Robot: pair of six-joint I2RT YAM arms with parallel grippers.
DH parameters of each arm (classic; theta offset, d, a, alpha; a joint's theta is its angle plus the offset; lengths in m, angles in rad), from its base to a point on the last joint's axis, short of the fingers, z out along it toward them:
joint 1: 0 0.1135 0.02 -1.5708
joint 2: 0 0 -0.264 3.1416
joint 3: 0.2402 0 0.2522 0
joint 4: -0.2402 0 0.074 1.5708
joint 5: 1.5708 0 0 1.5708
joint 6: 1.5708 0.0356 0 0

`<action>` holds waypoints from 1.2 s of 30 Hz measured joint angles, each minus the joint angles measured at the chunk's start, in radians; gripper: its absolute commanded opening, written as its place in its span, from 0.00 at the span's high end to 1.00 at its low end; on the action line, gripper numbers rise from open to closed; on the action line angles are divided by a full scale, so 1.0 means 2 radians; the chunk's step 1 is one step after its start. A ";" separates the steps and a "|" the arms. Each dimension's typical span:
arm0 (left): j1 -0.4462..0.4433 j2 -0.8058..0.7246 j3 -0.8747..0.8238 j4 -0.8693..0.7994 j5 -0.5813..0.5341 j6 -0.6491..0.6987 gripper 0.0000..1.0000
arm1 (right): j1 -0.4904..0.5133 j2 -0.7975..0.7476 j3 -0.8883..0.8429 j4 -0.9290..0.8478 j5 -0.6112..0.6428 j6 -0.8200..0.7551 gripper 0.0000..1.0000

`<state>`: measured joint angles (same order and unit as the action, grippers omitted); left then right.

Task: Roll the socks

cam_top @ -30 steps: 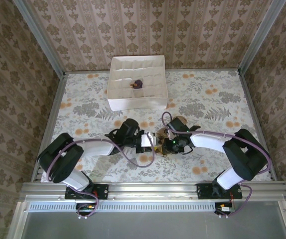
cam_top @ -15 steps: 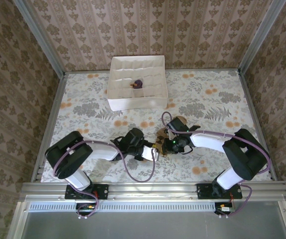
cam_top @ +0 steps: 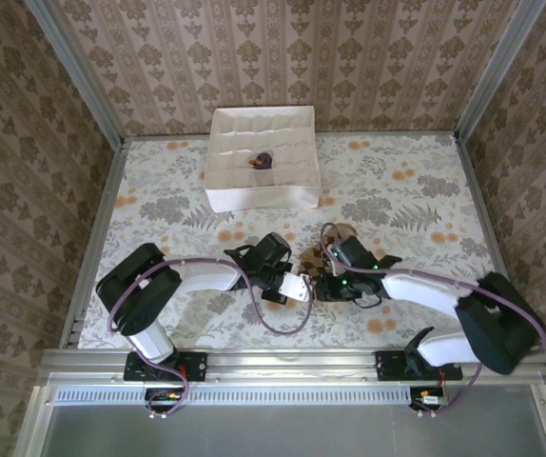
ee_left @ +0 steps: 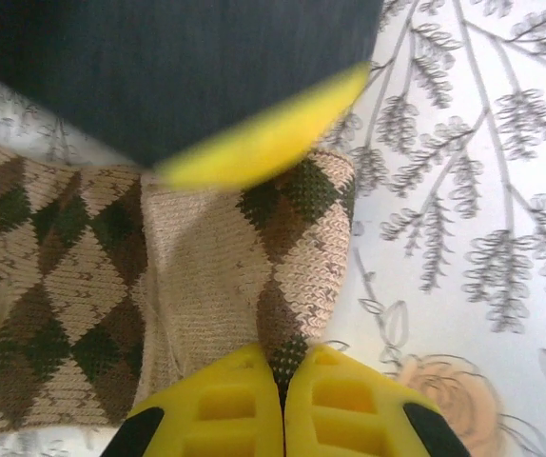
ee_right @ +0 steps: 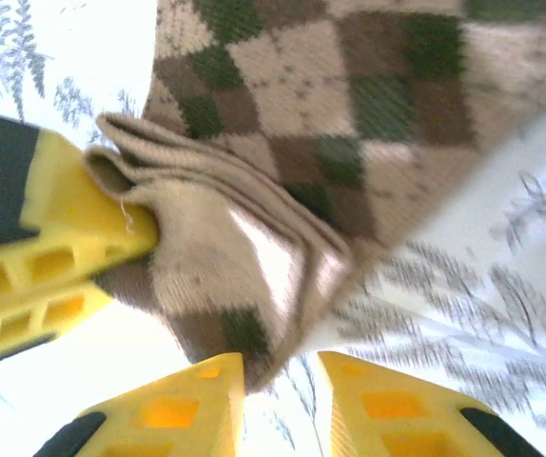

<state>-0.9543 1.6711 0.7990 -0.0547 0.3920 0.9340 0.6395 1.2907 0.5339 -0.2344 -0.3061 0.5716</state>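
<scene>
- Table: pale floral cloth; both arms reach in to its middle from the near edge.
- White box: divided into compartments, stands at the back of the table, well apart from the grippers.
- Checked sock: brown, tan and green diamonds. Lies on the cloth mid-table between the two grippers, one end folded over on itself into a thick lip.
- Left gripper: yellow fingers drawn nearly together, a pinch of the checked sock's folded edge caught between the tips. The right wrist view shows the fold bunched against one of these fingers.
- Right gripper: fingers apart with a clear gap. The sock's folded corner hangs just above that gap, not clamped (one finger lies across the sock's far side in the left wrist view).
- Purple sock: small dark bundle in a middle compartment of the white box.
</scene>
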 measured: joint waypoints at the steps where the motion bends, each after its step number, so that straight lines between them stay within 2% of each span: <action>1: 0.001 0.000 0.005 -0.017 0.009 -0.008 1.00 | 0.000 -0.020 -0.011 0.001 0.002 -0.002 0.69; 6: 0.017 0.008 0.031 -0.094 0.081 -0.067 1.00 | 0.013 -0.114 -0.064 0.041 0.004 -0.009 0.63; 11: 0.037 0.053 0.079 -0.158 0.160 -0.118 1.00 | 0.030 -0.138 -0.086 0.078 -0.001 -0.020 0.59; 15: 0.047 0.095 0.123 -0.203 0.202 -0.142 1.00 | 0.050 -0.139 -0.089 0.104 -0.006 -0.038 0.56; 19: 0.055 0.101 0.128 -0.214 0.224 -0.163 1.00 | 0.056 -0.132 -0.090 0.121 -0.007 -0.053 0.55; 29: 0.066 0.105 0.129 -0.216 0.266 -0.194 1.00 | 0.056 -0.048 -0.090 0.150 -0.012 -0.087 0.55; 32: 0.070 0.108 0.129 -0.216 0.266 -0.204 1.00 | 0.055 -0.030 -0.084 0.154 -0.013 -0.089 0.65; 35: 0.076 0.108 0.126 -0.209 0.263 -0.214 1.00 | 0.054 -0.019 -0.076 0.153 -0.009 -0.088 0.94; 36: 0.078 0.108 0.124 -0.202 0.260 -0.218 1.00 | 0.053 -0.015 -0.072 0.150 -0.006 -0.086 0.99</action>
<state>-0.7990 1.8877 1.0470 -0.4595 0.9119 0.4976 0.7464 1.2602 0.3897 0.0654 -0.3187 0.3992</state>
